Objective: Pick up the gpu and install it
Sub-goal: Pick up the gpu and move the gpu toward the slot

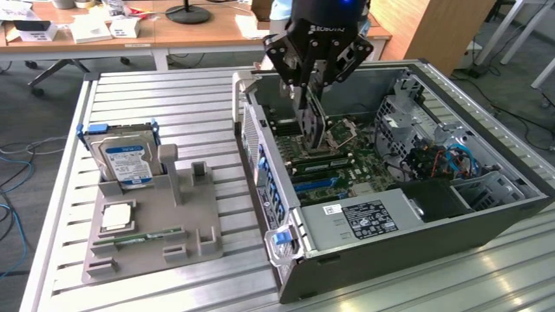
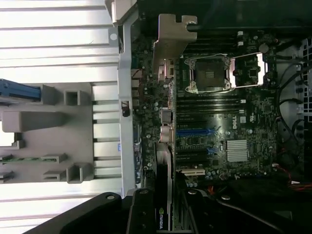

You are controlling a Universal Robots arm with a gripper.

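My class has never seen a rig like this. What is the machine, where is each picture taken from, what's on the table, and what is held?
A robot arm ends in a gripper, a clamp. It grips the gpu, a graphics card, upright over an open computer case. One picture comes from a camera off the arm; the other from a camera on the wrist, looking down at the motherboard. The metal table carries a grey holder with a hard drive and a RAM stick.
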